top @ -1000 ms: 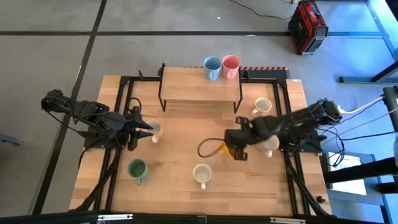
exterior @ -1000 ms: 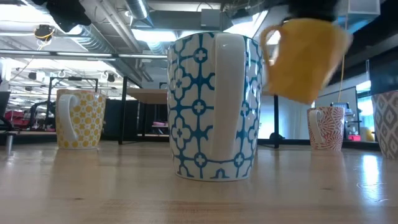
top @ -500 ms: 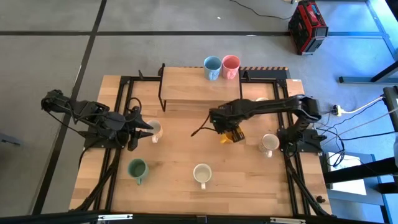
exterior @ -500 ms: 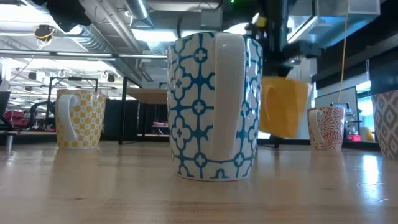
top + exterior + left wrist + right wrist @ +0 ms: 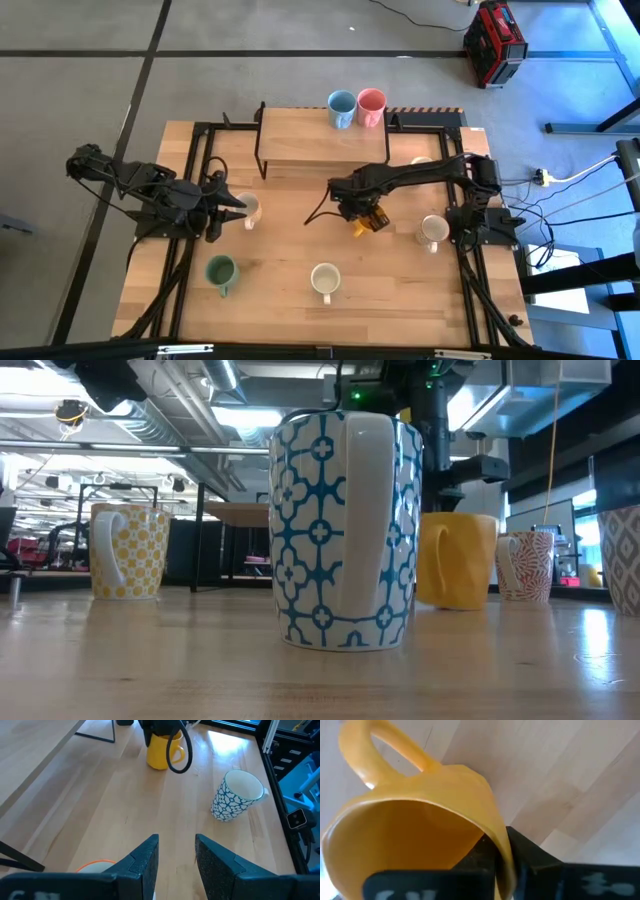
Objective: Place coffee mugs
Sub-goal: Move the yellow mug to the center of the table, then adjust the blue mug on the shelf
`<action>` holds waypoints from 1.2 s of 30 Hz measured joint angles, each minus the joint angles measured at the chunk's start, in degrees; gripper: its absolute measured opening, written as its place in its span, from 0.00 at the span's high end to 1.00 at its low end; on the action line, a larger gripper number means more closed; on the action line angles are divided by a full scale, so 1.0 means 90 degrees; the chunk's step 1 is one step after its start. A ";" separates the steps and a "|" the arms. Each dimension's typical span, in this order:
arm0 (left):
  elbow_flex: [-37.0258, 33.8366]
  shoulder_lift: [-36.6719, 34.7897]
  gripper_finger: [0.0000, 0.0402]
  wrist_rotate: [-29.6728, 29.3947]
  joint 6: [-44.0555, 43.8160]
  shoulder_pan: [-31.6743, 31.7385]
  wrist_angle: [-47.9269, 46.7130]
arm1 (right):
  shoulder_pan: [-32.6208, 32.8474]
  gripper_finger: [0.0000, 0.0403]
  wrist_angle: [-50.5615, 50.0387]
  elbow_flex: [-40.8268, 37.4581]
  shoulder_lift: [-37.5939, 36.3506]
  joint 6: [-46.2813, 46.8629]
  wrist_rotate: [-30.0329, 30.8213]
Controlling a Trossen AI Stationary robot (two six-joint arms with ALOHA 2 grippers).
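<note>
My right gripper [image 5: 362,212] is at the table's middle, starting to open on the orange-yellow mug [image 5: 368,219], which stands upright in the low view [image 5: 456,560]. The blue mug [image 5: 341,108] and pink mug [image 5: 371,106] stand on the wooden shelf [image 5: 310,140]. A green mug [image 5: 220,270] and three cream-white mugs [image 5: 325,280] [image 5: 432,230] [image 5: 246,209] stand on the table; a fourth [image 5: 420,162] is partly hidden by the right arm. My left gripper [image 5: 175,862] is open beside the left white mug [image 5: 92,867], apart from it. My right gripper holds the orange-yellow mug by its rim wall [image 5: 492,827], on the side away from the handle [image 5: 395,750]. One finger [image 5: 475,854] is inside the cup and one finger [image 5: 530,857] outside. It comes from above. The mug is upright, and its base seems to rest on the table [image 5: 455,605].
The shelf stands at the table's far middle on black legs. A black cable loop [image 5: 325,205] hangs by the right gripper. Bare wood lies between the green mug, the near white mug [image 5: 345,530] and the held mug. The black table frame [image 5: 190,200] runs along both sides.
My right gripper carried the orange-yellow mug from right of centre toward the far edge and slightly left, then down. The mug hung tilted, high above the table; now it stands upright at table level. The gripper is starting to open on it.
</note>
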 joint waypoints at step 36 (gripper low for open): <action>0.0000 0.0002 0.69 0.0003 0.0170 0.0000 0.0000 | -0.0043 0.64 -0.0513 0.2294 -0.0448 0.2118 0.0324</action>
